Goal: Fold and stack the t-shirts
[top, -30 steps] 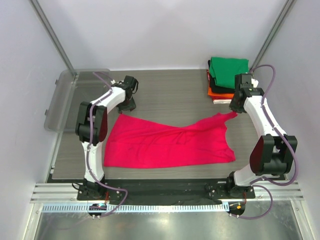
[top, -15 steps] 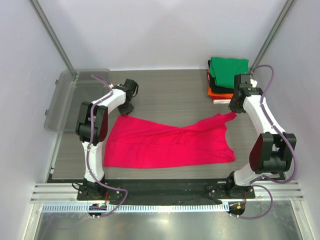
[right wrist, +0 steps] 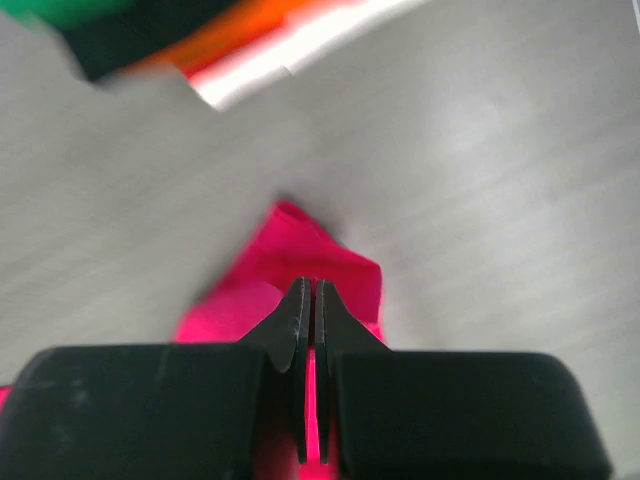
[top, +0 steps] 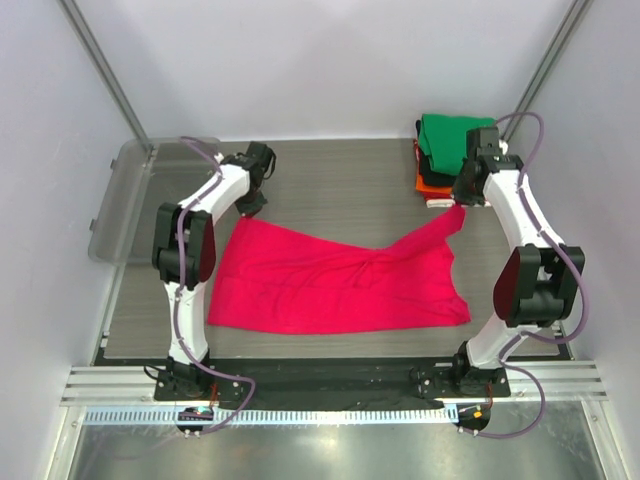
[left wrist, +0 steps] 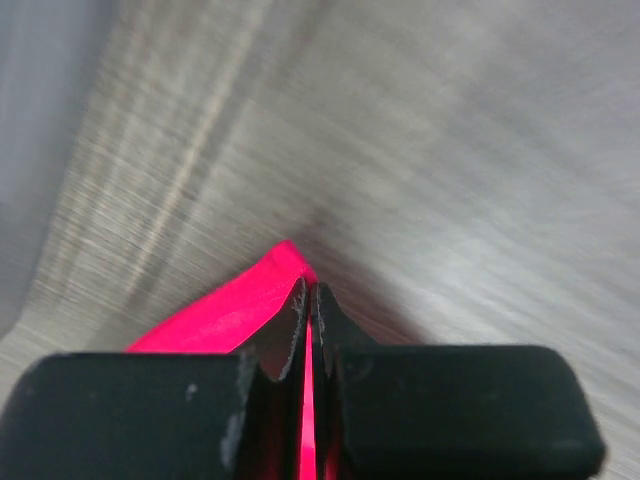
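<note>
A crimson-pink t-shirt point(top: 335, 280) lies spread across the middle of the grey table, its two far corners raised. My left gripper point(top: 247, 208) is shut on the far left corner; pink cloth point(left wrist: 230, 310) shows pinched between the black fingers point(left wrist: 292, 320). The right gripper point(top: 462, 205) is shut on the far right corner, where the fabric point(right wrist: 300, 255) pokes out past its tips. A pile of folded t-shirts point(top: 452, 140) with green on top, then black, orange and white, sits at the far right, and its blurred edge point(right wrist: 190, 40) crosses the top of the right wrist view.
A clear plastic tub point(top: 130, 200) hangs off the table's left edge beside the left arm. White walls and slanted metal posts point(top: 105, 75) close in the back. The folded pile stands directly behind the right gripper.
The left gripper shut on the shirt's far left corner. The right gripper moved toward the back of the table, pulling its corner along and stretching the far edge.
</note>
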